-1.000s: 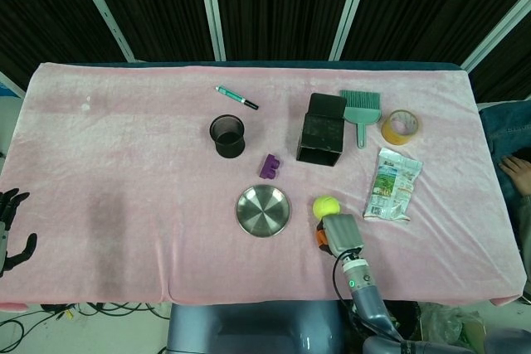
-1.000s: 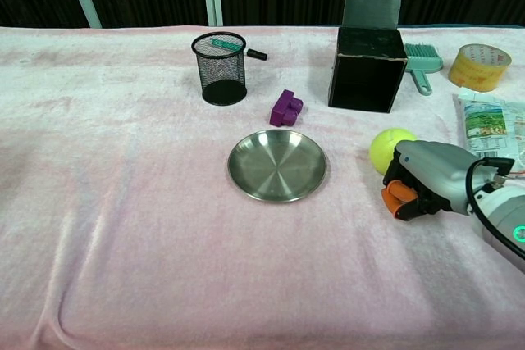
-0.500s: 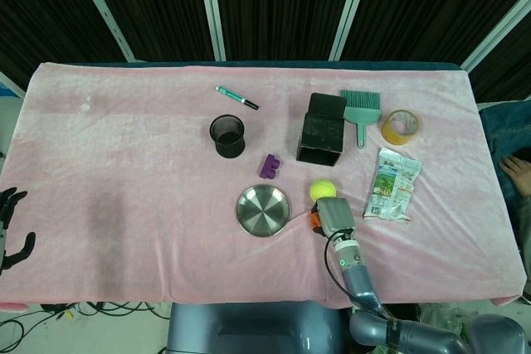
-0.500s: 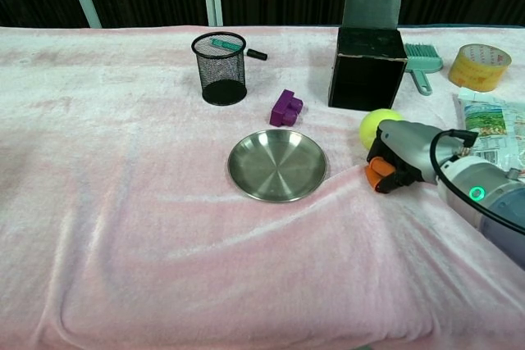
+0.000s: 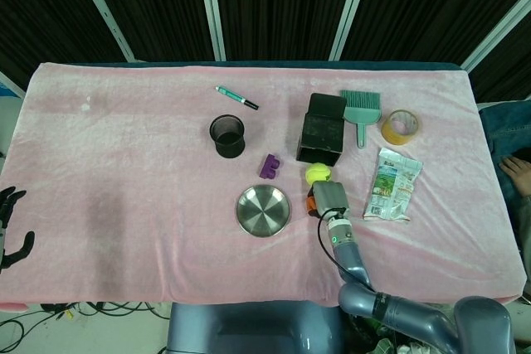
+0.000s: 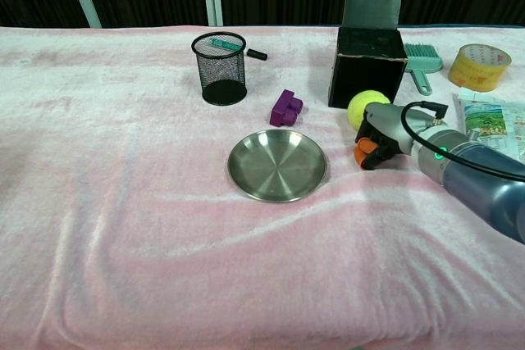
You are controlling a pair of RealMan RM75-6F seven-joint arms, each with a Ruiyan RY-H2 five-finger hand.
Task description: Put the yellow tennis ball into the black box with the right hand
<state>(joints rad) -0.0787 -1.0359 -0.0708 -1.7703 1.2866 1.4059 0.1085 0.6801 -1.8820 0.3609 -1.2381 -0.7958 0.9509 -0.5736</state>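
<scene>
Yellow tennis ball [image 6: 367, 106] against right hand [image 6: 379, 138], before black box [image 6: 367, 69].

Bright, even overhead light in both views. Soft, short shadows under objects on the pink cloth [image 5: 124, 163]. Mild glare on the steel plate [image 6: 277, 165]. Sharp focus; background dark.

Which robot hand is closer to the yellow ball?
The right hand. It sits right in front of the yellow tennis ball, which lies in front of the black box. The left hand is far off at the table's left edge.
</scene>
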